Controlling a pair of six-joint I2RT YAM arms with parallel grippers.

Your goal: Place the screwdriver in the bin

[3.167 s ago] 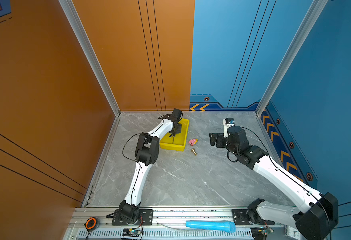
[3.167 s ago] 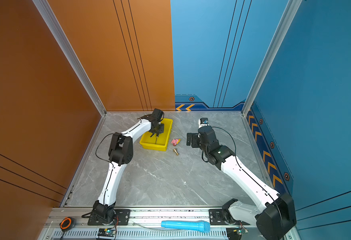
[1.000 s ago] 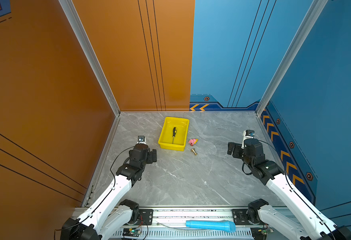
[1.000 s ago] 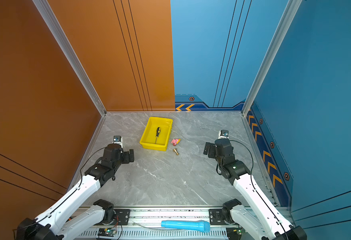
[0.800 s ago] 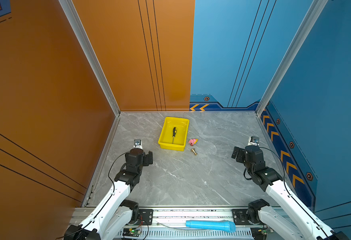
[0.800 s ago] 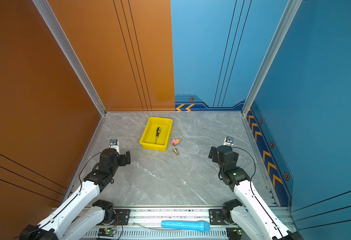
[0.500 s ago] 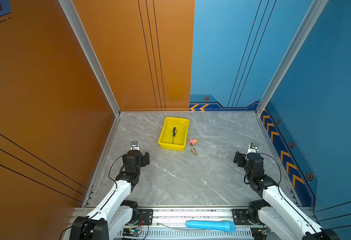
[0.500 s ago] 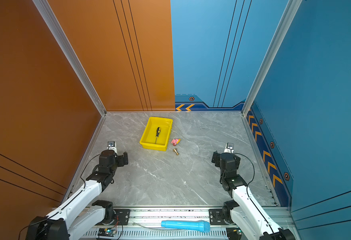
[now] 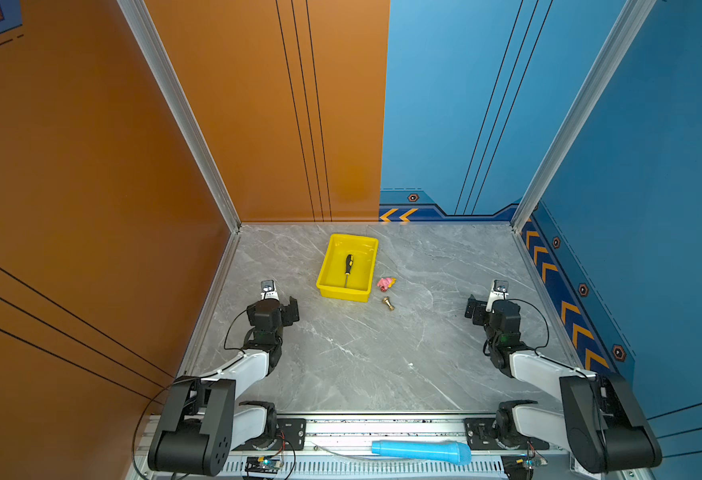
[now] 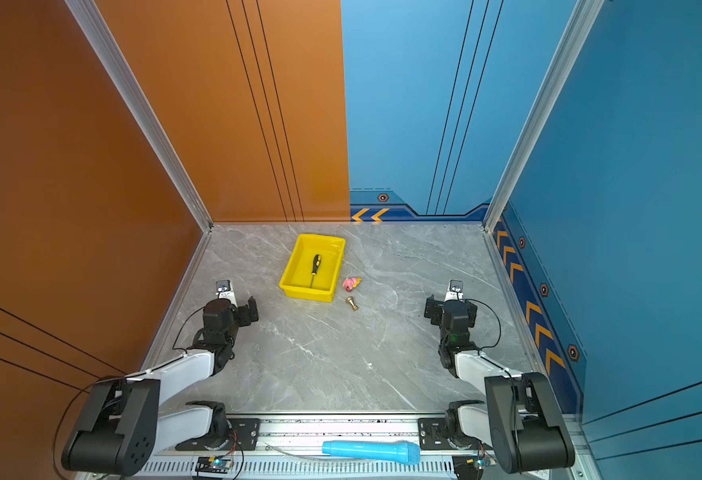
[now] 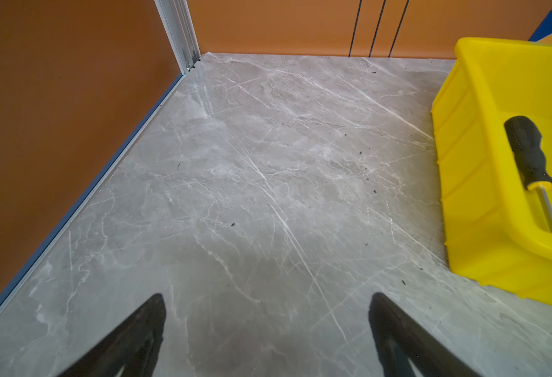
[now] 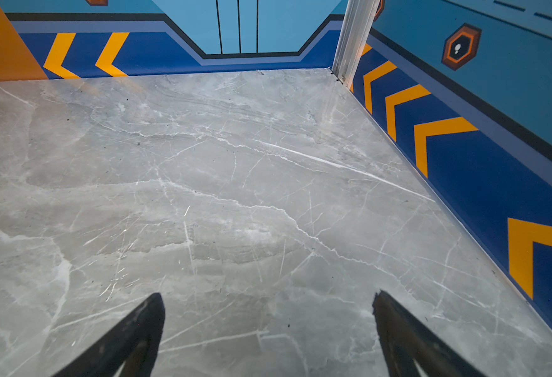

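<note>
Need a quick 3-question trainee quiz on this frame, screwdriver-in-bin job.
1. True or false: the screwdriver lies inside the bin.
2. The left claw is: A) open and empty; B) shut on the screwdriver; C) shut on the bin's rim.
3. Fill in: the screwdriver's ___ end lies nearer the left claw.
Key: 1 true; 2 A; 3 shaft.

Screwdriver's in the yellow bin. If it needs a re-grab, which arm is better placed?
Left, probably. The left gripper is open, empty and nearer the bin, and its wrist view shows the screwdriver. The right gripper sits farther off and sees only floor and walls.
</note>
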